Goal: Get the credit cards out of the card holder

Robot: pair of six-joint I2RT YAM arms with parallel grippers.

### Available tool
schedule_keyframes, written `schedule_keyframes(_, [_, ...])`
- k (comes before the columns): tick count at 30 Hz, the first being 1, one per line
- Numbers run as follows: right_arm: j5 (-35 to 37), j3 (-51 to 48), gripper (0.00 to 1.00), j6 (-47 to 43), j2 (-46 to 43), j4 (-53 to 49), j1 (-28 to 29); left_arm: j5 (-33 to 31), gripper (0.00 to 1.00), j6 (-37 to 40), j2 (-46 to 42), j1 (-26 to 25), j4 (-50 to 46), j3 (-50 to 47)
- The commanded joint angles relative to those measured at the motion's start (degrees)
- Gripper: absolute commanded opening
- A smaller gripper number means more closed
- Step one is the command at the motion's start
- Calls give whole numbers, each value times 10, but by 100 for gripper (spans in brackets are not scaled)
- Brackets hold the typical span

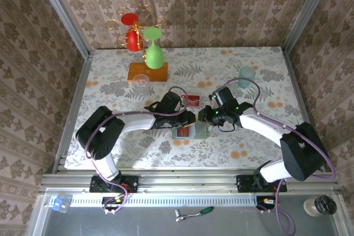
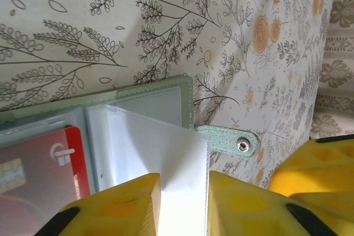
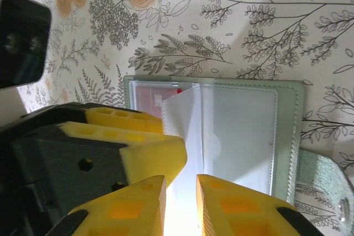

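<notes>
At a clear sleeve (image 3: 182, 125) of the card holder (image 3: 287, 136), my right tool (image 3: 181, 186) has its jaws slightly apart. My left tool (image 2: 184, 186) straddles the same sleeve, jaws slightly apart; I cannot tell whether it grips. A red card (image 2: 50, 161) sits in a pocket of the holder, which lies open on the floral surface (image 2: 166, 15) between the arms.

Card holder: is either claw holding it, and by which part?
Right claw is at, but does not pinch, the card holder's upright clear sleeve at its raised edge. Left claw straddles a clear sleeve too; whether it grips cannot be told.
</notes>
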Motion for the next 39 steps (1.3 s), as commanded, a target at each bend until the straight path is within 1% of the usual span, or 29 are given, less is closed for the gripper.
schedule_keyframes(1, [16,-12,22,2,-32,-23,-7,12,30,1,16,-8,-4,23])
schedule_keyframes(15, [12,-14,25,3,-36,-26,-13,24,42,2,41,-6,5,46])
schedule_keyframes(20, [10,-11,26,2,-35,-30,-13,28,43,5,45,0,4,53])
schedule_keyframes(24, [5,-11,26,4,-27,-24,-13,23,42,8,34,11,0,46])
schedule_keyframes(28, [-5,-12,26,9,-20,-13,-12,16,39,11,10,25,1,19])
schedule_keyframes(39, [-33,12,25,24,56,20,9,-5,29,21,-64,70,-4,-76])
